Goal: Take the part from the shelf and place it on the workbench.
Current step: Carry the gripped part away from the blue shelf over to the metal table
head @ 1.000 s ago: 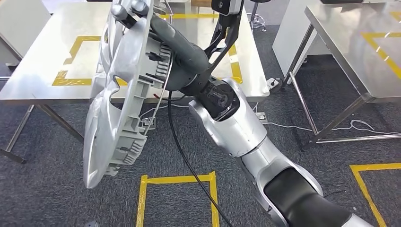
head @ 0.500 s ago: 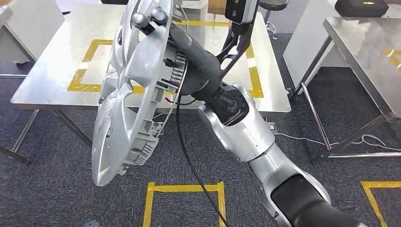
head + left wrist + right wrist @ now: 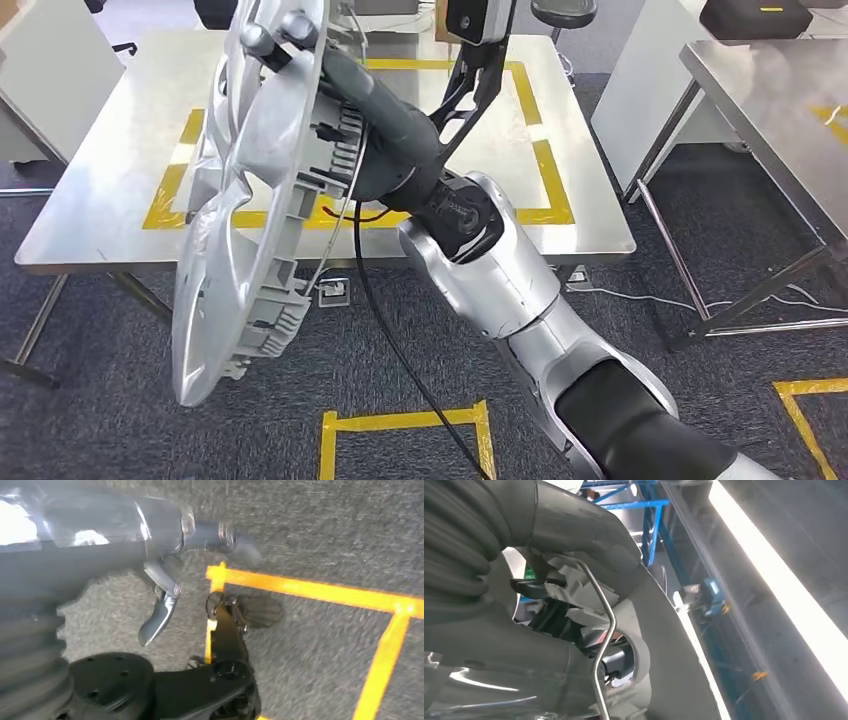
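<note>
The right hand holds the part, a silver wheel cover, at its upper rim: the fingertips hook over the front edge, and the grey thumb lies against the ribbed back (the right wrist view shows this back side and a wire ring very close). The cover hangs on edge, almost upright, its long axis going from the hand at the far top down toward the near floor, and its face turned to the left of the scene. It is in the air, touching neither desk nor floor.

Beyond the cover stands the desk, a steel top with a rectangle of yellow tape. The upper part of the cover is over the near-left area of this top; the lower part hangs in front of the near edge. I judge that the coming move needs the cover carried farther and tipped flat.

The left hand hangs low over the carpet beside 1 yellow floor marking, its fingers loosely spread, holding nothing.
</note>
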`<action>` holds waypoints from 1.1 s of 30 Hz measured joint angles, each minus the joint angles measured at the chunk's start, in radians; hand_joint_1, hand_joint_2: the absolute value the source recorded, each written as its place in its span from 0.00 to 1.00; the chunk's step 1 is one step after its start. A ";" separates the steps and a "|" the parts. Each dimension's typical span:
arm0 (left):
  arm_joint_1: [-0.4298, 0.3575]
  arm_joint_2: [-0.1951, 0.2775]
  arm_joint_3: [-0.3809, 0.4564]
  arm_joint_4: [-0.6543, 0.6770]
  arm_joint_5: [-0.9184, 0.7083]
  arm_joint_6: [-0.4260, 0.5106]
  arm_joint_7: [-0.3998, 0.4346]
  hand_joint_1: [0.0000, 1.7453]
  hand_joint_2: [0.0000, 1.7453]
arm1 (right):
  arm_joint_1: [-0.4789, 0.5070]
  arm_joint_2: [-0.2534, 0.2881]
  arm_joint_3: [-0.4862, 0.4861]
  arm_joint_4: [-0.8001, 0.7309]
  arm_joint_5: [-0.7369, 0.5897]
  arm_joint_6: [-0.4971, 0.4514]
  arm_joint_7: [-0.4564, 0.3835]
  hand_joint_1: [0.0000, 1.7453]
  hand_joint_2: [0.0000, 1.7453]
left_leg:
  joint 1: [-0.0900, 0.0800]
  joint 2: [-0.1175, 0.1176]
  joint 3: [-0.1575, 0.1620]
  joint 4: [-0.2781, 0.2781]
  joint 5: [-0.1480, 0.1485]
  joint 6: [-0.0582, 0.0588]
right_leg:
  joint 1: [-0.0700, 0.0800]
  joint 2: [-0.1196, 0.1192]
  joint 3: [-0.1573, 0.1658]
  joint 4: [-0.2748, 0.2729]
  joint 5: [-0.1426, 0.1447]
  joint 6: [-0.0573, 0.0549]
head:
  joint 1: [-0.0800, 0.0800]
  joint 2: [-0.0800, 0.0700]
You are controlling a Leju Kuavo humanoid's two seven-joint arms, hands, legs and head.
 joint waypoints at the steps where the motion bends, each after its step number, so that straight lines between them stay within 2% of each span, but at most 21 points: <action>1: 0.000 -0.001 0.000 0.000 0.000 0.000 0.000 0.00 1.00 | 0.001 0.000 0.000 0.000 0.000 0.000 0.000 1.00 1.00 | -0.003 -0.001 -0.009 0.015 -0.014 0.023 | -0.001 0.000 0.001 0.007 -0.010 0.007 | 0.000 0.000; 2: 0.000 0.001 0.000 0.001 0.000 0.000 0.000 0.00 1.00 | 0.001 0.000 0.001 -0.001 0.000 -0.001 0.000 1.00 1.00 | -0.004 -0.003 -0.009 0.026 -0.015 0.040 | -0.001 -0.003 0.004 0.009 -0.016 0.013 | 0.009 0.000; 4: 0.000 0.004 0.000 0.001 -0.005 -0.002 0.000 0.00 1.00 | -0.002 0.000 0.000 -0.002 -0.001 0.001 0.001 1.00 1.00 | -0.009 -0.010 0.000 0.029 -0.024 0.055 | -0.001 -0.007 -0.007 0.054 -0.012 0.016 | 0.033 0.000; 6: -0.001 0.007 0.001 0.002 -0.011 -0.007 0.001 0.00 1.00 | -0.005 0.000 0.001 -0.002 -0.001 0.002 0.001 1.00 1.00 | -0.017 -0.013 0.019 0.021 -0.032 0.064 | 0.008 -0.008 -0.073 0.168 -0.028 0.008 | 0.054 0.000; 8: -0.001 0.008 0.001 0.004 -0.013 -0.013 0.001 0.00 1.00 | -0.004 -0.001 0.001 0.000 -0.001 0.002 0.001 1.00 1.00 | -0.030 -0.013 0.040 0.011 -0.043 0.071 | 0.023 -0.008 -0.154 0.275 -0.082 -0.008 | 0.068 0.000; 9: -0.001 0.008 0.001 0.004 -0.013 -0.015 0.001 0.00 1.00 | -0.003 -0.001 0.001 0.002 -0.001 0.002 0.001 1.00 1.00 | -0.038 -0.015 0.053 0.008 -0.050 0.074 | 0.032 -0.007 -0.182 0.297 -0.100 -0.022 | 0.074 0.000; 10: -0.001 0.009 0.001 0.004 -0.013 -0.015 0.002 0.00 1.00 | -0.003 -0.002 0.001 0.003 -0.001 0.002 0.001 1.00 1.00 | -0.047 -0.016 0.067 0.005 -0.058 0.077 | 0.044 -0.007 -0.197 0.291 -0.095 -0.040 | 0.080 0.000; 11: -0.001 0.009 0.001 0.004 -0.013 -0.014 0.002 0.00 1.00 | -0.003 -0.003 0.001 0.003 -0.001 0.002 0.001 1.00 1.00 | -0.058 -0.018 0.082 0.002 -0.066 0.081 | 0.057 -0.005 -0.200 0.258 -0.064 -0.062 | 0.086 0.000; 14: -0.002 0.002 0.001 0.002 -0.012 -0.011 0.004 0.00 1.00 | -0.006 -0.002 0.000 0.003 -0.001 0.002 0.001 1.00 1.00 | -0.078 -0.023 0.125 -0.020 -0.082 0.088 | 0.108 0.003 -0.173 0.094 0.091 -0.147 | 0.088 0.000; 15: -0.004 0.000 0.001 0.000 -0.012 -0.011 0.005 0.00 1.00 | -0.009 -0.002 0.000 0.002 -0.001 0.002 0.001 1.00 1.00 | -0.077 -0.025 0.133 -0.031 -0.083 0.088 | 0.120 0.006 -0.161 0.051 0.118 -0.166 | 0.084 0.000; 16: -0.005 -0.002 0.002 -0.002 -0.012 -0.010 0.006 0.00 1.00 | -0.011 -0.001 0.000 0.002 -0.001 0.001 0.001 1.00 1.00 | -0.074 -0.025 0.138 -0.038 -0.080 0.085 | 0.127 0.009 -0.149 0.024 0.126 -0.178 | 0.079 0.000; 18: -0.007 -0.001 0.002 -0.002 -0.012 -0.012 0.007 0.00 1.00 | -0.015 0.002 0.001 0.001 -0.001 0.001 0.001 1.00 1.00 | -0.069 -0.028 0.147 -0.043 -0.074 0.080 | 0.127 0.007 -0.116 -0.022 0.128 -0.179 | 0.083 0.000; 20: -0.008 0.001 0.003 -0.002 -0.014 -0.014 0.007 0.00 1.00 | -0.021 0.006 0.001 0.000 -0.001 0.002 0.001 1.00 1.00 | -0.068 -0.037 0.136 -0.008 -0.093 0.074 | 0.119 0.002 -0.084 -0.052 0.133 -0.175 | 0.086 0.000; 23: -0.008 0.012 0.004 -0.002 -0.017 -0.014 0.010 0.00 1.00 | -0.025 0.011 0.002 0.000 -0.001 0.003 0.001 1.00 1.00 | -0.060 -0.044 0.042 0.139 -0.155 0.056 | 0.105 -0.001 -0.067 -0.058 0.122 -0.156 | 0.075 0.000; 24: -0.006 0.015 0.005 -0.002 -0.017 -0.013 0.011 0.00 1.00 | -0.021 0.011 0.002 0.000 -0.001 0.003 0.001 1.00 1.00 | -0.055 -0.042 0.013 0.170 -0.158 0.046 | 0.101 -0.001 -0.065 -0.054 0.114 -0.146 | 0.071 0.000; 26: -0.002 0.021 0.005 -0.002 -0.018 -0.010 0.012 0.00 1.00 | -0.016 0.011 0.002 0.000 -0.001 0.003 0.001 1.00 1.00 | -0.042 -0.034 -0.001 0.145 -0.109 0.023 | 0.085 0.001 -0.060 -0.036 0.094 -0.121 | 0.065 0.000; 28: -0.001 0.022 0.005 -0.002 -0.018 -0.010 0.010 0.00 1.00 | -0.015 0.012 0.002 0.001 -0.001 0.003 0.000 1.00 1.00 | -0.030 -0.028 0.025 0.059 -0.043 -0.008 | 0.070 0.004 -0.061 0.000 0.064 -0.092 | 0.054 0.000; 29: -0.001 0.020 0.006 -0.003 -0.018 -0.011 0.007 0.00 1.00 | -0.015 0.012 0.002 0.001 0.000 0.002 0.000 1.00 1.00 | -0.026 -0.026 0.036 0.030 -0.032 -0.012 | 0.066 0.006 -0.067 0.024 0.049 -0.082 | 0.044 0.000; 31: 0.002 0.015 0.006 -0.003 -0.021 -0.011 0.004 0.00 1.00 | -0.015 0.012 0.002 0.000 0.001 -0.001 0.001 1.00 1.00 | -0.027 -0.026 0.039 0.024 -0.045 0.027 | 0.071 0.013 -0.082 0.054 0.035 -0.077 | 0.038 0.000; 32: 0.003 0.015 0.007 -0.002 -0.023 -0.010 0.003 0.00 1.00 | -0.014 0.011 0.002 -0.001 0.002 -0.003 0.002 1.00 1.00 | -0.027 -0.026 0.039 0.022 -0.048 0.051 | 0.071 0.014 -0.087 0.060 0.036 -0.083 | 0.044 0.000; 33: 0.004 0.014 0.006 -0.002 -0.026 -0.010 0.002 0.00 1.00 | -0.014 0.009 0.003 -0.001 0.002 -0.005 0.002 1.00 1.00 | -0.028 -0.026 0.038 0.022 -0.048 0.067 | 0.072 0.015 -0.088 0.057 0.040 -0.089 | 0.054 0.000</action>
